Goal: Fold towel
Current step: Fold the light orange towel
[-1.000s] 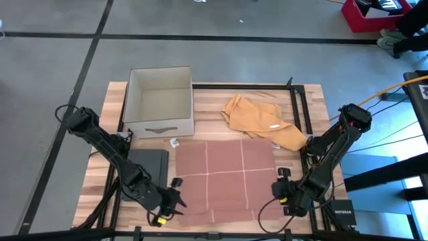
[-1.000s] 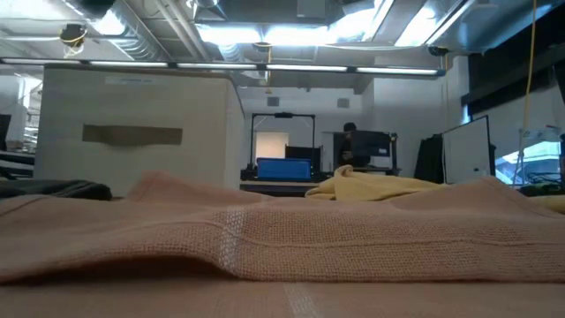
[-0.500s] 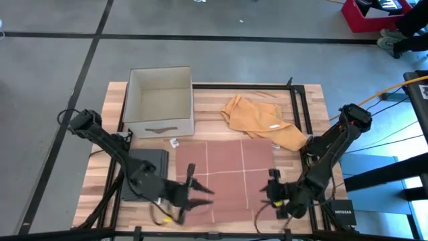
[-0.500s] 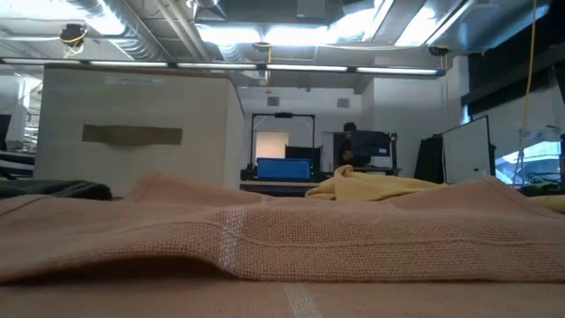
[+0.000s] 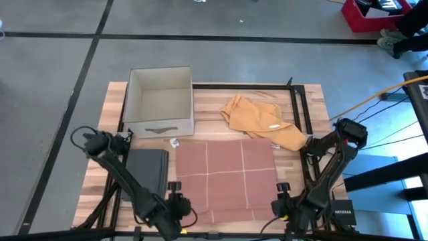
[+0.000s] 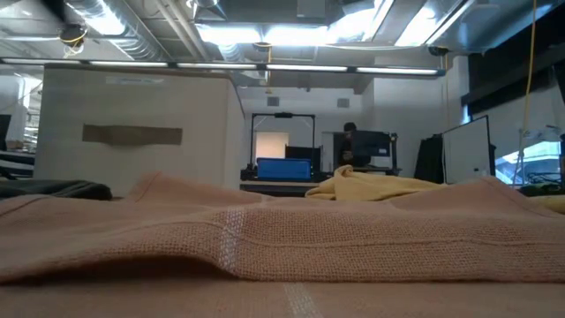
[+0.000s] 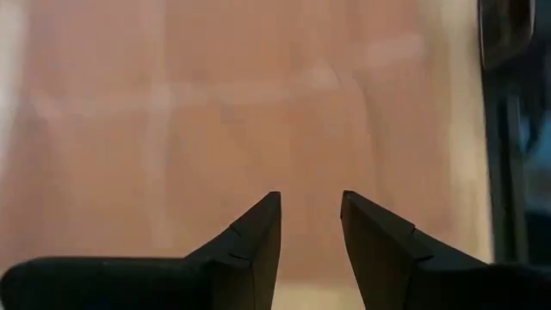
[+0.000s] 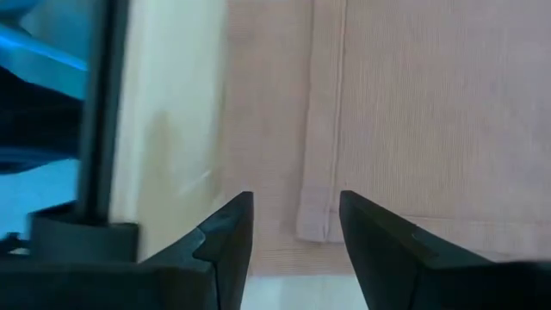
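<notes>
The reddish-brown towel [image 5: 226, 179] lies folded over on itself on the wooden table, with pale lines dividing it into panels. It fills the foreground of the low view [image 6: 282, 243]. My left gripper [image 5: 175, 201] is open at the towel's near left corner, and its wrist view looks across the cloth [image 7: 258, 112] between its fingers [image 7: 310, 202]. My right gripper [image 5: 281, 201] is open at the near right corner, where a hemmed corner [image 8: 314, 226] shows between its fingers [image 8: 294, 202]. I see no touch on the cloth by either gripper.
A beige open box [image 5: 159, 100] stands at the far left. A crumpled yellow cloth [image 5: 261, 120] lies at the far right. A dark folded cloth [image 5: 147, 171] sits left of the towel. Black frame rails [image 5: 297, 114] border the table. A person [image 6: 350, 134] stands far behind.
Both grippers swung inward over the towel's near corners half a second ago, then drew back toward the table's near edge. The towel lies as before.
</notes>
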Robot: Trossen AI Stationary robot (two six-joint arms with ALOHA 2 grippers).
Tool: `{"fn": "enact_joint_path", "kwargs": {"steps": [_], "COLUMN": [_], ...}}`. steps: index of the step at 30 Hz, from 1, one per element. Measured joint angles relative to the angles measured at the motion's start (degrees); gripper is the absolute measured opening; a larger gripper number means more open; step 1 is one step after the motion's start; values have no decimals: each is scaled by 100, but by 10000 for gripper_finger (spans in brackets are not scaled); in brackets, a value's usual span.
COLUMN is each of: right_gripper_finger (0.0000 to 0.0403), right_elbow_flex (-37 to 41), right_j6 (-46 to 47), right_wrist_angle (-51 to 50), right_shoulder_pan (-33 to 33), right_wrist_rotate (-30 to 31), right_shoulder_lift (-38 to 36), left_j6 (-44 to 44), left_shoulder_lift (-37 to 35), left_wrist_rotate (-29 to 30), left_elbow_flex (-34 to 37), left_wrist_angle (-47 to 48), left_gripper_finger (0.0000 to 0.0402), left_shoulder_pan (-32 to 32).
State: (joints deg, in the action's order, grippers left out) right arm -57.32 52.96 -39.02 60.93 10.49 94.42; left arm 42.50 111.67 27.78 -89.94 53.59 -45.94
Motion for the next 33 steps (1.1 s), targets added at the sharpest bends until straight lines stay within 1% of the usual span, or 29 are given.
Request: {"fn": "enact_joint_path", "kwargs": {"steps": [2,5,7,8,10,15,22,28,33], "right_gripper_finger": [177,177,177,177,177,177,177,177,177], "right_elbow_flex": [0,-1,-4,-4,-4,-4,-4,-4,-4], "right_j6": [70,77,79,79,80,108,110,117,119], "right_wrist_angle": [-12,-11,-8,-11,-7,-5,-10,-19,-55], "right_shoulder_pan": [-6,-20,-20,-20,-20,-17,-16,-14,-14], "right_wrist_rotate": [47,63,162,209,248,430,493,361,35], "right_shoulder_lift": [87,118,115,115,111,111,109,109,109], "left_j6": [204,226,243,249,238,242,309,205,397], "left_shoulder_lift": [297,568,670,725,803,782,873,1092,1114], "left_wrist_rotate": [-640,-1668,-2085,-2168,-2202,-2004,-1954,-2019,-2047], "left_elbow_flex": [1,12,2,1,9,108,167,143,144], "left_wrist_angle": [12,-49,-60,-57,-45,-215,-408,-378,-259], "left_gripper_finger": [116,116,116,116,116,116,116,116,112], "left_shoulder_pan": [-36,-19,-15,-14,-17,-4,-2,-3,20]}}
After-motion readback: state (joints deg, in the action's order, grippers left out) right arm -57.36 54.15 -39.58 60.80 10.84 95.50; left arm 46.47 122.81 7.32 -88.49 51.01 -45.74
